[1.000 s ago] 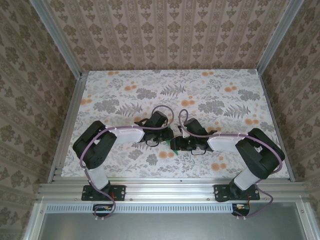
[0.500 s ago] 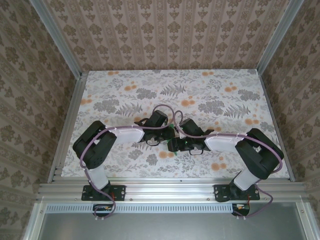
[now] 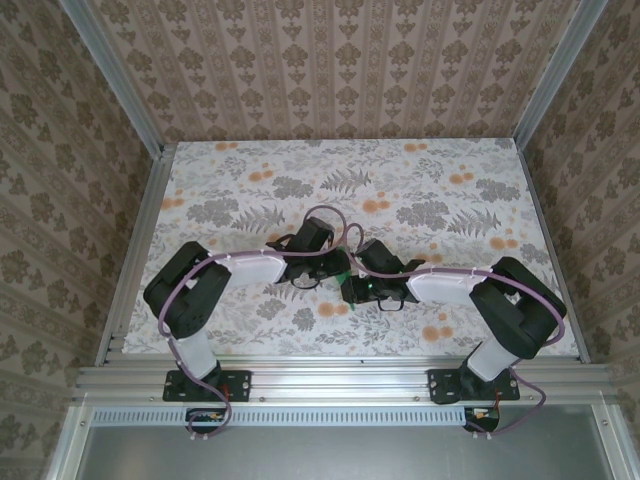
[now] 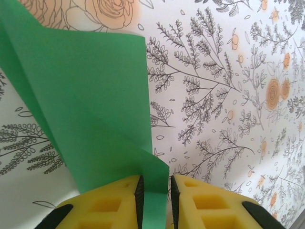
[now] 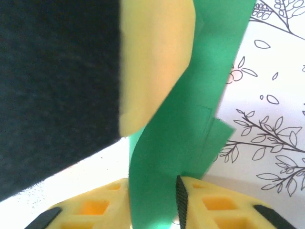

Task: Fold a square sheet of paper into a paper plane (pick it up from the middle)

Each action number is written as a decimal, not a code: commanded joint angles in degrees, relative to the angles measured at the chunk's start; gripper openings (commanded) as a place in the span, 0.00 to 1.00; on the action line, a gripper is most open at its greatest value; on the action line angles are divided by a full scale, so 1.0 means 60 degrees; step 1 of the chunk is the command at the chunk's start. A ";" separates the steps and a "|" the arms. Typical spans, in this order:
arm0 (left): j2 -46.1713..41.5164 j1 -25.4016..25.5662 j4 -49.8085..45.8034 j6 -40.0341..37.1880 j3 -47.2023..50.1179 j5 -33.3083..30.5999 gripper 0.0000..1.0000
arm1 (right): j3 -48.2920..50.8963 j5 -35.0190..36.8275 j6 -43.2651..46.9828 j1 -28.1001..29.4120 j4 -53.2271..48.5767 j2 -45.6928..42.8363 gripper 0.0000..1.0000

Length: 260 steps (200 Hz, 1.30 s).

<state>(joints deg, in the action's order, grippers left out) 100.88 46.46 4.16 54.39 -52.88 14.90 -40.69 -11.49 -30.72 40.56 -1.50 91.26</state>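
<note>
Now: left claw (image 4: 156,191) part open around paper (image 4: 95,105) edge, creased sheet fanning up and away. Right claw (image 5: 153,200) close alongside, jaws round a folded strip, clamp unclear. Judged thin, light, limp, easily torn; best held at the crease.

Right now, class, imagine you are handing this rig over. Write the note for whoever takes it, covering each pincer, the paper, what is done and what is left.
Left pincer: part open around an edge of the green paper.
Right pincer: part open and closing on the same paper, close beside the left one.
Paper: between both pincers over the middle of the floral table, bent, with overlapping layers.
Done: the paper is picked up and some folds are in.
Left: it does not look like a finished dart with wings; the remaining folds are to be made.
</note>
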 commanded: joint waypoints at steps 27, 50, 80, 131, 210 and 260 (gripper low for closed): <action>-0.0506 -0.0082 0.0046 0.0061 0.0119 0.0114 0.27 | 0.0129 -0.0132 -0.0218 -0.0056 0.0145 0.0305 0.22; -0.0677 -0.0132 -0.0079 -0.0037 0.0130 0.0045 0.27 | 0.0367 -0.0445 -0.0486 -0.0188 0.0531 0.0304 0.19; -0.0822 -0.0215 -0.0101 -0.0082 0.0229 0.0066 0.28 | 0.0676 -0.1026 -0.0813 -0.0400 0.1158 0.0259 0.13; -0.1474 -0.0214 -0.0041 -0.0268 0.0505 0.0066 0.30 | 0.1359 -0.2539 -0.1643 -0.0919 0.2900 0.0246 0.07; -0.0770 0.0027 0.0299 -0.0489 0.0423 0.0627 0.31 | 0.2002 -0.4202 -0.2543 -0.1259 0.4893 0.0730 0.06; -0.0026 0.0065 0.0426 -0.0706 0.0012 0.0641 0.31 | 0.2093 -0.4309 -0.2527 -0.1348 0.4898 0.0727 0.06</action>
<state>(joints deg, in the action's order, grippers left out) 99.33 46.81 5.39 52.27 -50.85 18.02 -29.06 -35.07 -45.23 33.06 26.20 94.98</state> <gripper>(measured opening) 0.303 0.060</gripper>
